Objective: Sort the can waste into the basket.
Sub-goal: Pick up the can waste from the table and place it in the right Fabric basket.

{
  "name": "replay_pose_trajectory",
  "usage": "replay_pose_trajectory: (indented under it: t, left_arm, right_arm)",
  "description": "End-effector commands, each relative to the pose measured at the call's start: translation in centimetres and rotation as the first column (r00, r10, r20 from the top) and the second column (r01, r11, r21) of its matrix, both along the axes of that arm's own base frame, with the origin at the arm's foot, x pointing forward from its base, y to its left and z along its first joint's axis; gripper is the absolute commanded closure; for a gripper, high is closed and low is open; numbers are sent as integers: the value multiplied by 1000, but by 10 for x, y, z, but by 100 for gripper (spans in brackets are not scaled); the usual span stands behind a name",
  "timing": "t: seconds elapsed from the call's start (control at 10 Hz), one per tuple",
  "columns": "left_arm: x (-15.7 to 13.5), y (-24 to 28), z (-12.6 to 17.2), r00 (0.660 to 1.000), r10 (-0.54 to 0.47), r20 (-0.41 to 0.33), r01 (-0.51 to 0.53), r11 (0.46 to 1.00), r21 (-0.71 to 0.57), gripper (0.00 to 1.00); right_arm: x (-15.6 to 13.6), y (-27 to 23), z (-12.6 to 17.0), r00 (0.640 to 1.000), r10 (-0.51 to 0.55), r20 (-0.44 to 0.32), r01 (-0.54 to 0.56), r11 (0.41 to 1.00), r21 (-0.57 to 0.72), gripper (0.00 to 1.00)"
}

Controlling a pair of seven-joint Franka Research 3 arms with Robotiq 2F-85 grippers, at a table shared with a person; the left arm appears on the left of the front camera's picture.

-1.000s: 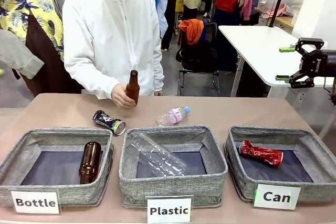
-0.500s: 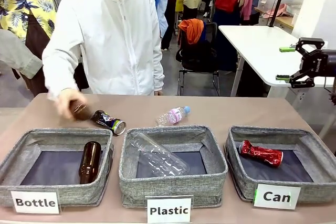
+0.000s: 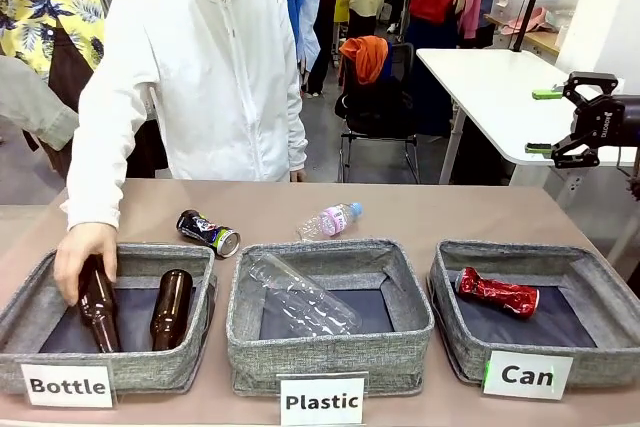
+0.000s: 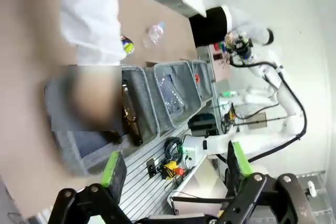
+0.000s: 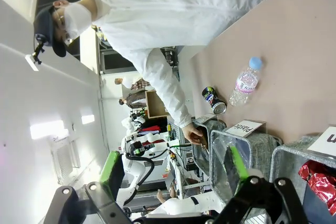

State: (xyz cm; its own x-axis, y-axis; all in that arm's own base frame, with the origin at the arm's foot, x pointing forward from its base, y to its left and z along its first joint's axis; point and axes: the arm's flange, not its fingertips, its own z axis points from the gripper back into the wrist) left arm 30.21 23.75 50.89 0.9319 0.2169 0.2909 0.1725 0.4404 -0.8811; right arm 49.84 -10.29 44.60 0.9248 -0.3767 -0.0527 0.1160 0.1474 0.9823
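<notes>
A: Nearest row first?
B: Right end: grey basket (image 3: 600, 282) behind the "Can" card (image 3: 527, 375), crushed red can (image 3: 497, 293) lying on its dark base, toward the left wall.
A: And the other two bins?
B: Middle bin (image 3: 330, 347), marked "Plastic", with a clear bottle (image 3: 303, 297) lying slantwise inside. Left bin (image 3: 120, 362), marked "Bottle", with a brown bottle (image 3: 171, 308) lying in it and a second brown bottle (image 3: 98, 304) just beside, its far end under the person's hand (image 3: 83, 255).
A: Farther back on the table (image 3: 450, 212)?
B: Dark can (image 3: 208, 233) on its side, silver end toward the middle bin, just behind the left bin and outside every bin. Small plastic bottle (image 3: 330, 219) lying behind the middle bin.
A: Grippers?
B: Right gripper (image 3: 543, 121) raised beyond the table's far right corner, fingers spread, nothing between. Left gripper (image 4: 176, 163), from its own wrist camera: fingers wide apart, nothing held, well clear of the bins.
</notes>
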Motion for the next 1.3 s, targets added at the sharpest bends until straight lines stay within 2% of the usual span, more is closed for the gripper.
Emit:
replay_pose_trajectory:
  t: [0.0,0.2,0.5,0.6,0.7,0.9,1.0,1.2]
  left_arm:
    - [-42,37,12,999,21,29,-20,999,-40,0]
    - [-66,45,8,996,67,57,-63,996,-59,0]
    - [-57,32,8,998,39,47,-38,999,-36,0]
    - [-45,20,12,999,42,29,-42,999,-5,0]
    - [-27,2,17,996,93,-1,-93,994,51,0]
    - [14,-55,29,998,49,-45,-38,976,216,0]
    - [32,-82,33,997,66,-49,-50,960,276,0]
    - [67,-149,37,997,-24,-73,53,903,426,0]
  right_arm:
    - [2,-1,4,1000,10,-2,-10,1000,0,0]
    - [2,-1,4,1000,10,-2,-10,1000,0,0]
    - [2,-1,4,1000,10,-2,-10,1000,0,0]
    - [2,-1,4,1000,10,-2,-10,1000,0,0]
    - [2,-1,4,1000,10,-2,-10,1000,0,0]
    - [2,-1,4,1000,10,-2,-10,1000,0,0]
    - [2,-1,4,1000,10,-2,-10,1000,0,0]
    - [2,-1,4,1000,10,-2,-10,1000,0,0]
